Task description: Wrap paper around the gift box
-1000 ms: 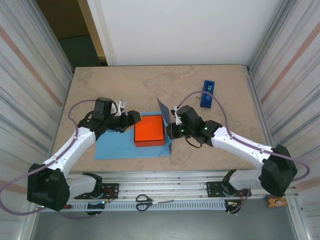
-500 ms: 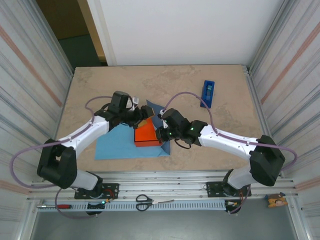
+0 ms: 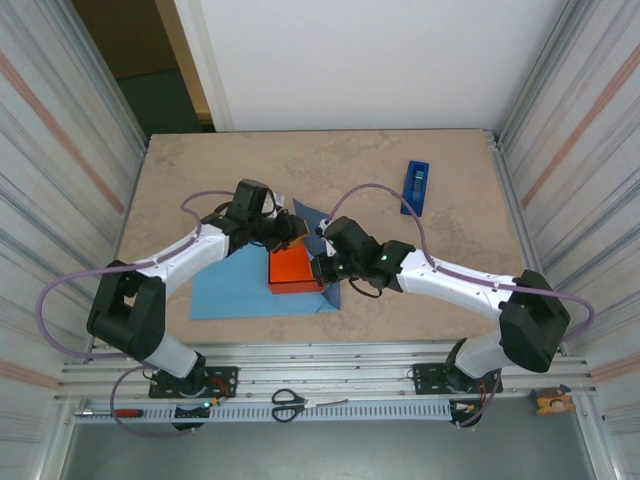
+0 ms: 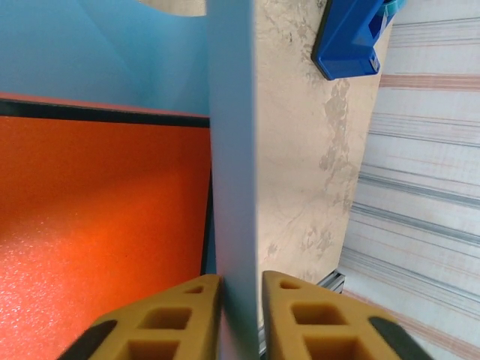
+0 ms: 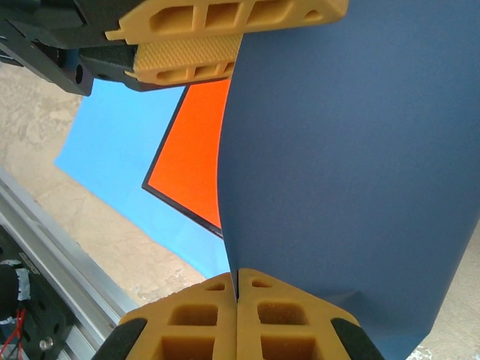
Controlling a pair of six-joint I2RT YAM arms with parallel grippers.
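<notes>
Though lengthwise left-to-right, the paper (image 3: 225, 290) — right flap upright at the gift box (image 3: 290, 268), clenched in the right jaws only.

Finely grained, faintly sparkling orange surface on the gift box (image 4: 97, 225), thin smooth matt paper (image 5: 337, 150), mottled stone-look tabletop (image 3: 350, 170), yellow moulded plastic right hand (image 5: 237, 279)

The flat orange gift box (image 3: 290, 270) lies at the centre of the frame on the blue wrapping paper (image 3: 225, 285), whose light face spreads flat to its left. The sheet's right part stands raised over the box, showing its darker face.
</notes>
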